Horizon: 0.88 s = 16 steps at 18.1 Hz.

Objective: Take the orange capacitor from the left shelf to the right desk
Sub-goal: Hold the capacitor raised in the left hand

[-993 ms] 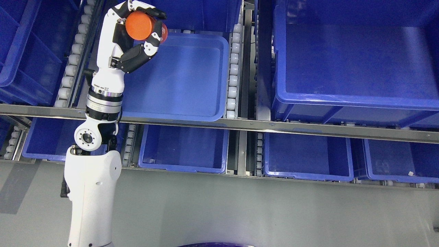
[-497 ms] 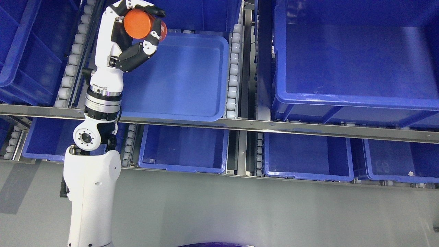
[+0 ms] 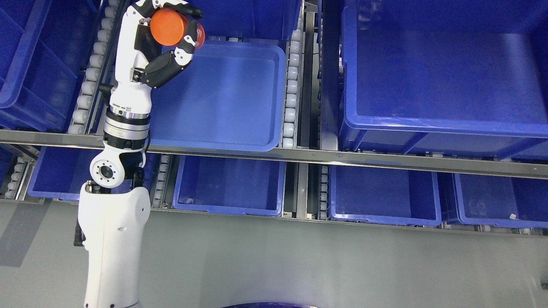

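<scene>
Capacitors: one, an orange capacitor (image 3: 170,27), a smooth cylinder with a flat round end.
My left hand (image 3: 160,40): fingers curled around it, above the far-left blue tray (image 3: 231,94).

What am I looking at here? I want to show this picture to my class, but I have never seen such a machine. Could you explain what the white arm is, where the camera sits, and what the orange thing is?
The picture is taken from a camera on a humanoid robot's head, looking down at a shelf rack. The white jointed limb is the robot's left arm; its left hand has black and white fingers, which are curled around an orange capacitor, a round orange part. The hand holds it above the far left corner of a shallow blue tray on the upper shelf. Around that are more blue bins on roller tracks, with further bins on the shelf below. The trays in view look bare. The right arm is not in the picture.
</scene>
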Available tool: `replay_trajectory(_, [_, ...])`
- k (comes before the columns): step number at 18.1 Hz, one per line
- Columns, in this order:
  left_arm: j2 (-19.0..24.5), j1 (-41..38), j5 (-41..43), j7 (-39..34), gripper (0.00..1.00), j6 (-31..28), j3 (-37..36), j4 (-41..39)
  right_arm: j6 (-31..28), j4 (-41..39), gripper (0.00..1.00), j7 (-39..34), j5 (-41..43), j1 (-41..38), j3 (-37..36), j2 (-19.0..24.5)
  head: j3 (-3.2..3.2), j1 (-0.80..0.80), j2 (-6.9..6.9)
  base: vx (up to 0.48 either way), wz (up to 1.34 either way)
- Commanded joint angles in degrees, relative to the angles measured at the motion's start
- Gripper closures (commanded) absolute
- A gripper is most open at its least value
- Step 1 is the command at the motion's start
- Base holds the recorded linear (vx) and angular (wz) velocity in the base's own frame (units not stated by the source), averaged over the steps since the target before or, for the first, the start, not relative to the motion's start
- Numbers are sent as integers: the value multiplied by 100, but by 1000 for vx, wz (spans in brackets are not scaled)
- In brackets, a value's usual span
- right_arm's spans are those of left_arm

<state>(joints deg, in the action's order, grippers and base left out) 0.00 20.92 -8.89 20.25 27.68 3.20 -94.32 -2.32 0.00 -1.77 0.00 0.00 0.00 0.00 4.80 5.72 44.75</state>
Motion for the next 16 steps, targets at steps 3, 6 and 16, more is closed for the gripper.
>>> replay_trajectory(3, [100,0,1,-57,99,-17,22,-25,4,-132,0,1,0,-193,-70,-100,0,0,0,0,0])
replay_trajectory(6, [100,0,1,-57,99,-17,22,-25,4,-132,0,1,0,-193,-62,-100,0,0,0,0,0])
replay_trajectory(16, [100,27,1,-57,99,-44,22,-25,4,-132,0,1,0,-193,-70,-100,0,0,0,0,0])
